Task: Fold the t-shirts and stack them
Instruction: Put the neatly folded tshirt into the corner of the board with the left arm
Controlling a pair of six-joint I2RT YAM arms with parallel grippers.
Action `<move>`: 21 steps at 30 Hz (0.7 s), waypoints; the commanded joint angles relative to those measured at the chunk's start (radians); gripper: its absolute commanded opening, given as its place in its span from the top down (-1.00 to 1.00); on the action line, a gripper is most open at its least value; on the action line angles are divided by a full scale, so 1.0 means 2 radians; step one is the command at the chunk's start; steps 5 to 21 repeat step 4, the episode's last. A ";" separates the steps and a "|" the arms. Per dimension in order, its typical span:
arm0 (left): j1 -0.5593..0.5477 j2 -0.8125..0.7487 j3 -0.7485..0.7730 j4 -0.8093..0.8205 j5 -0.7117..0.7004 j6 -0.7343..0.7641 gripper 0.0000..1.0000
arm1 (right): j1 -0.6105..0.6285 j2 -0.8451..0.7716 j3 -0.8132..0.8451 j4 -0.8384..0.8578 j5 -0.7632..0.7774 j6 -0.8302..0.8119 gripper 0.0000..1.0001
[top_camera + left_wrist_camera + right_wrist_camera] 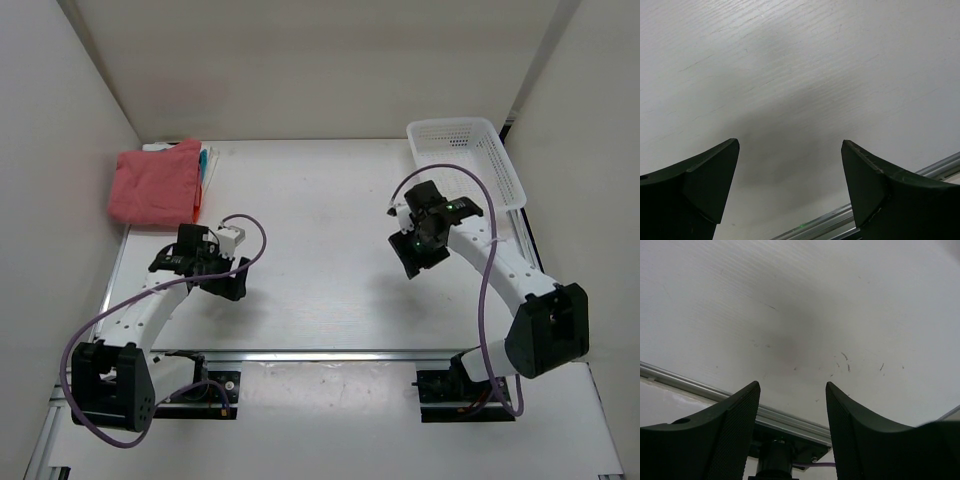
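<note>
White mesh basket (452, 124) sits back-right; folded pinkish-red t-shirt (155, 185) lies back-left.

The left arm (150, 305) and right arm (500, 255) are built alike, with white tubular links between chunky black joint housings. Each sits on a black base plate on the near side of the aluminium rail (330, 353). A purple cable (486, 290) loops loosely along each arm. The left gripper (790, 145) has smooth matt black fingers tapering to blunt tips. The right gripper (792, 385) shows finely dimpled inner faces (small green lights glow on its wrist, beyond the rail).
</note>
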 commanded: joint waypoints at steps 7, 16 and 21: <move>0.009 -0.007 -0.002 0.012 0.008 -0.004 -0.89 | -0.008 -0.011 0.006 0.009 -0.014 -0.010 -0.18; 0.009 -0.007 -0.002 0.012 0.008 -0.004 -0.89 | -0.008 -0.011 0.006 0.009 -0.014 -0.010 -0.18; 0.009 -0.007 -0.002 0.012 0.008 -0.004 -0.89 | -0.008 -0.011 0.006 0.009 -0.014 -0.010 -0.18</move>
